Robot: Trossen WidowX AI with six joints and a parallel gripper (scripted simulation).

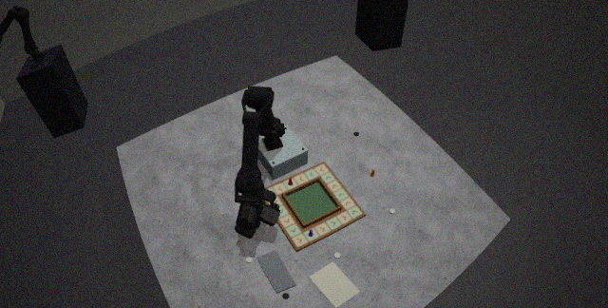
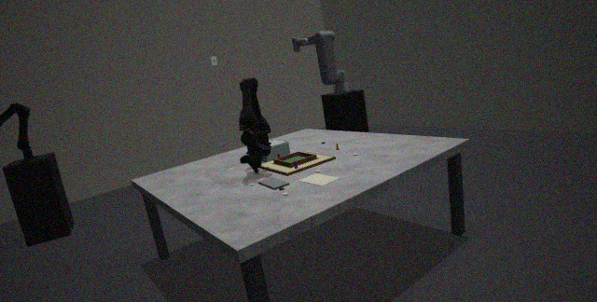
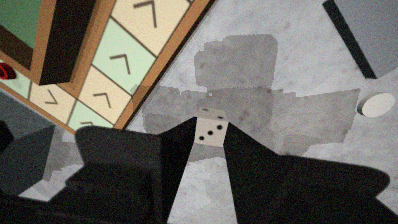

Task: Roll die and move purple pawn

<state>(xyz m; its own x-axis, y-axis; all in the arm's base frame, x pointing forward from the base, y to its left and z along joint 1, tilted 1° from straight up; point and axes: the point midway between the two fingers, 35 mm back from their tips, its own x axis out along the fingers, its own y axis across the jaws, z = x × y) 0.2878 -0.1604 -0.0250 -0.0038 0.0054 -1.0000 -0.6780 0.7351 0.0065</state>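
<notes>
Pincer (image 3: 210, 134) is clenched on the die (image 3: 211, 131), low over the grey table (image 3: 300, 65) just beside the board (image 3: 125, 60); three pips face the wrist camera; purple pawn (image 1: 311, 233) stands on the board's near edge.

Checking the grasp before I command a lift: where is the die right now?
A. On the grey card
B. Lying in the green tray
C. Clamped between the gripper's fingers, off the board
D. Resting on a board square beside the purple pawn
C: the wrist view shows the die pinched between the two dark fingers of the gripper, over grey table just outside the board edge.
</notes>
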